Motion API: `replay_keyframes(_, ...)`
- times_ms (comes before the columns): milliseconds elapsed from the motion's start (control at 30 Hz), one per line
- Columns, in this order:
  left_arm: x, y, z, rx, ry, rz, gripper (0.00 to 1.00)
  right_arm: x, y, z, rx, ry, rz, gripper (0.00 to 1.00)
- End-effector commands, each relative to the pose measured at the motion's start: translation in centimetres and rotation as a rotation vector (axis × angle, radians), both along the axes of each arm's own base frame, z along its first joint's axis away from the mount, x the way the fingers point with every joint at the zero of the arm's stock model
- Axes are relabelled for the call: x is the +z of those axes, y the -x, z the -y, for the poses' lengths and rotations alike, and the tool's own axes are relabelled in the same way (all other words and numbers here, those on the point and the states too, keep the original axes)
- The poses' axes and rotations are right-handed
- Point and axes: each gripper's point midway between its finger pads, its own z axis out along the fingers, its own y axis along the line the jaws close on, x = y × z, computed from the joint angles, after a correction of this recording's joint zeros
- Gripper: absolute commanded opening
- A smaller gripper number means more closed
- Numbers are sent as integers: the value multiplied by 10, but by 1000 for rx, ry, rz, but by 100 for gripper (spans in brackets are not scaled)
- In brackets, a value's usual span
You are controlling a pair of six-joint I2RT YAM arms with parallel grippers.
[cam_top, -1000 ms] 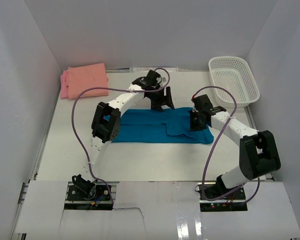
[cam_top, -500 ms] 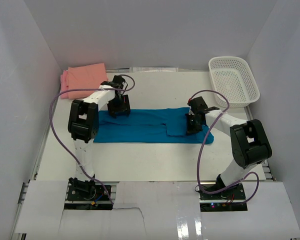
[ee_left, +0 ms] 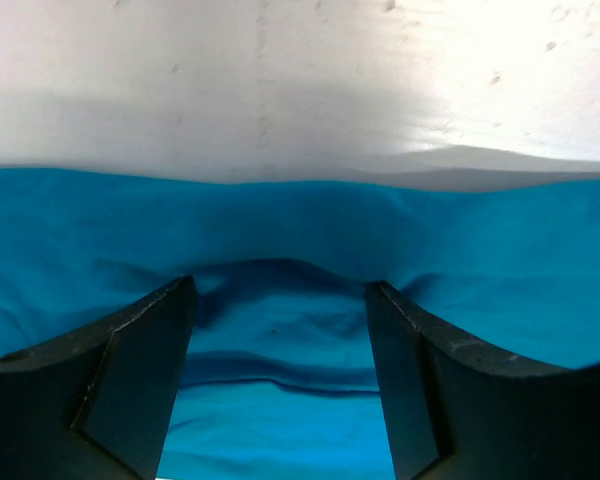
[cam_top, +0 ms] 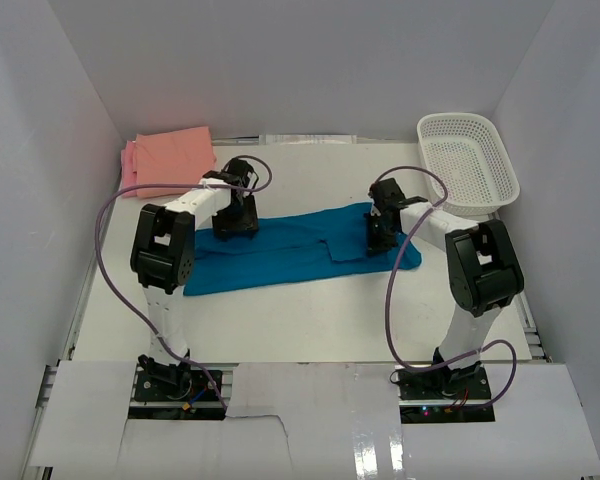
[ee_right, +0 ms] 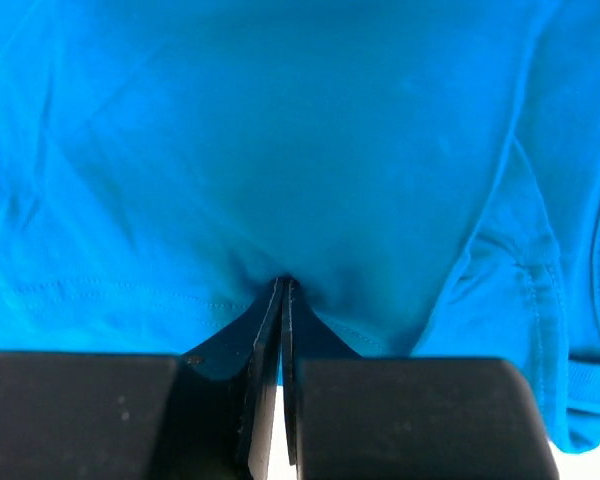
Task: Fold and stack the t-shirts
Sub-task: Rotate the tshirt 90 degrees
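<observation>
The right tool (ee_right: 282, 288) has just pinched shut on the teal t-shirt (cam_top: 280, 258), probably starting a fold, while the left tool (ee_left: 280, 300) gapes open over it.

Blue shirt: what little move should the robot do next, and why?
Probably close the left end effector on the blue t-shirt: it rests open on the cloth, while the right end effector is shut on the other end.

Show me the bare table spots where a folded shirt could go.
Bare table: the near strip between the teal t-shirt and the arm bases, and the far strip between the folded salmon stack and the basket. Crowded: mid-table, left gripper and right gripper at the shirt.
</observation>
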Motion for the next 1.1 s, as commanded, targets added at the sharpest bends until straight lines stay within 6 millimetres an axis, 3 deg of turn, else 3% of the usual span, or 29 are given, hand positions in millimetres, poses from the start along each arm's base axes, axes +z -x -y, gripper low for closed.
replay_keyframes(0, -25, 48, -37, 23, -165, -140, 80, -23, -9, 10, -28, 74, -38, 8)
replay_keyframes(133, -30, 70, -27, 13, -93, -178, 80, -25, -44, 14, -51, 80, -31, 8)
replay_keyframes(200, -29, 78, -16, -1, -64, -179, 80, -20, -74, 10, -51, 66, -10, 8)
replay_keyframes(300, -30, 105, 1, -54, -37, -200, 81, -9, -120, 5, -55, 32, 48, 9)
replay_keyframes(333, -30, 119, 8, -84, -41, -213, 81, -19, -128, 5, -54, 23, 35, 10)
replay_keyframes(367, -30, 126, 11, -95, -38, -219, 81, -17, -139, 4, -54, 17, 47, 12)
replay_keyframes(400, -31, 133, 16, -96, -27, -230, 82, -1, -161, -8, -29, -44, 89, 13)
replay_keyframes(433, -32, 140, 22, -107, -10, -242, 82, 0, -172, -8, -26, -61, 97, 13)
replay_keyframes(467, -34, 156, 35, -140, 27, -275, 82, -18, -177, -8, -16, -63, 68, 13)
replay_keyframes(500, -36, 164, 43, -145, 51, -288, 82, -3, -195, -16, -4, -101, 105, 13)
replay_keyframes(533, -37, 174, 53, -178, 61, -301, 82, -21, -200, -15, -2, -107, 81, 13)
replay_keyframes(733, -49, 238, 103, -276, 143, -410, 82, -33, -235, -35, 26, -209, 127, 13)
replay_keyframes(900, -54, 282, 133, -317, 206, -489, 83, -40, -237, -44, 46, -259, 148, 11)
replay_keyframes(1067, -46, 309, 184, -334, 346, -537, 83, -36, -245, -56, 65, -322, 166, 11)
